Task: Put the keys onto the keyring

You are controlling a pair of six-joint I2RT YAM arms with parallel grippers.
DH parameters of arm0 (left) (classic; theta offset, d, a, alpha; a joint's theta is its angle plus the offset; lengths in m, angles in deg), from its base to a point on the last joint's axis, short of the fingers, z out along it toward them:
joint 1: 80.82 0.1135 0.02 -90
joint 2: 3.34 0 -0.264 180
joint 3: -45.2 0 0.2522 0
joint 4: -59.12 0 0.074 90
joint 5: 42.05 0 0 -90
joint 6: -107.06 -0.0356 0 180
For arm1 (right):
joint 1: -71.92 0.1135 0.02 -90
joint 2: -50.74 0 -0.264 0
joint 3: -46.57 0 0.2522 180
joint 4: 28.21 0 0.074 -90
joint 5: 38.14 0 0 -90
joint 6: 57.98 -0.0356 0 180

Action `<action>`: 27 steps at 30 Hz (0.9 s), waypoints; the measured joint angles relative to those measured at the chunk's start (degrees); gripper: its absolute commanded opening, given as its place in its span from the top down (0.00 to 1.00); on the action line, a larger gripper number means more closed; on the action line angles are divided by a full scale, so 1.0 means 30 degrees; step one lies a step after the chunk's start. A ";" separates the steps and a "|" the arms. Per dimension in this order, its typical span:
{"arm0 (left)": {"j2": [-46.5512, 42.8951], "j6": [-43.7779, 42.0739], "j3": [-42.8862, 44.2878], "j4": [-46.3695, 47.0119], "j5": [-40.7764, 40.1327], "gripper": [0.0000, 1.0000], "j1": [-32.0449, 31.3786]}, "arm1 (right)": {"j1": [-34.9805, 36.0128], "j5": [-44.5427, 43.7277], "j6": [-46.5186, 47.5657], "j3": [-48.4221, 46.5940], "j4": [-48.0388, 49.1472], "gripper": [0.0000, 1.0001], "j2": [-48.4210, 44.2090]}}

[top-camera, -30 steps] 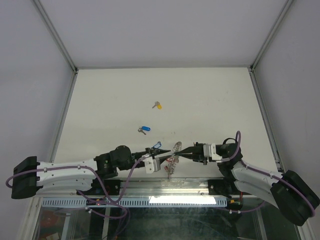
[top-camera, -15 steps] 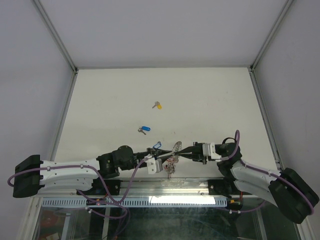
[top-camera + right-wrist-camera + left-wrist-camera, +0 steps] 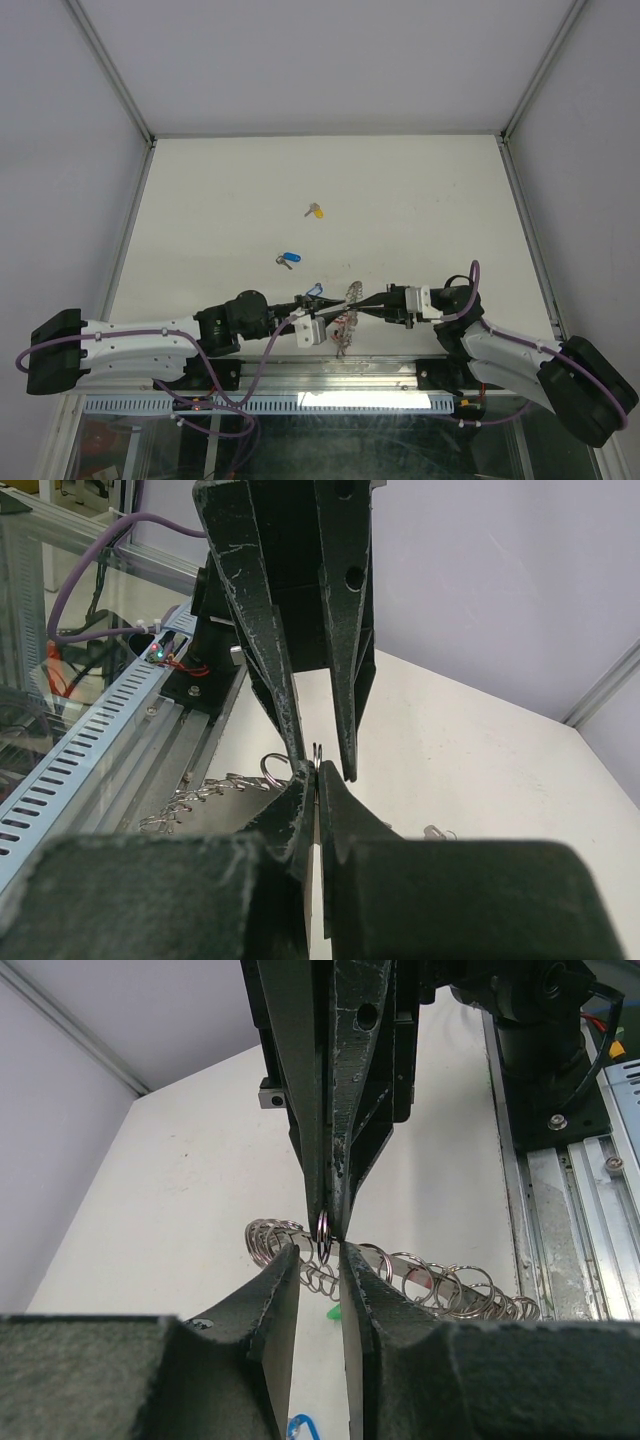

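I hold the keyring (image 3: 315,751) pinched in the shut right claw (image 3: 313,777) so the left claw (image 3: 320,1254), slightly parted, can straddle its rim.

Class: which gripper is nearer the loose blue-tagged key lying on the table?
Left. The left gripper is just near-right of the blue-tagged key; the right gripper lies farther right.

Table (image 3: 400,200): plain off-white. Upper-centre key (image 3: 316,211): yellow tag. Lower key (image 3: 288,260): blue tag. Keyring (image 3: 347,300): silver. Left arm (image 3: 140,345), right arm (image 3: 500,352): white shells, purple cables.
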 measured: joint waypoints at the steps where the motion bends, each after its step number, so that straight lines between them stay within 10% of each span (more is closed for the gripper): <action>1: 0.0000 0.0000 0.0029 -0.0036 -0.0007 0.78 0.0000 | 0.0000 -0.0007 0.0029 0.0000 -0.0007 1.00 -0.0007; 27: 0.0270 -0.0459 0.0051 -0.0386 -0.0044 0.90 0.0000 | 0.0000 0.0146 0.0393 -0.0007 -0.0874 1.00 -0.0583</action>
